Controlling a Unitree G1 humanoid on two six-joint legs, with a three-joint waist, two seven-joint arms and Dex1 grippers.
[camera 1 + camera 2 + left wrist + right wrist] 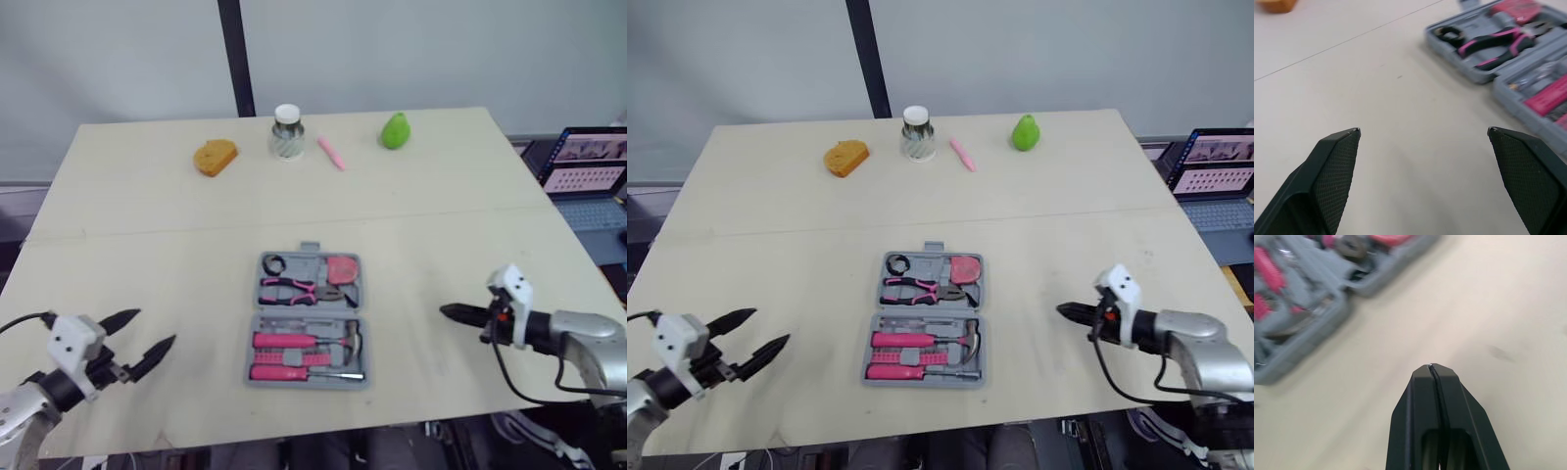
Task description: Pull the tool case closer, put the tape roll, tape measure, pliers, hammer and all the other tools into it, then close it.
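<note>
A grey tool case (308, 320) lies open in the middle of the near half of the table. Its far half holds a black tape roll (273, 263), a pink tape measure (342, 267) and pink-handled pliers (294, 289). Its near half holds a hammer (306, 340) and a pink screwdriver (299, 372). My left gripper (147, 338) hovers open to the left of the case, with nothing between its fingers. To the right of the case, my right gripper (447, 311) is shut on nothing and points toward it.
Along the table's far side sit an orange bread-like item (215, 156), a lidded jar (286, 131), a pink marker (331, 153) and a green pear (395, 130). A laptop (591, 172) stands beyond the table's right edge.
</note>
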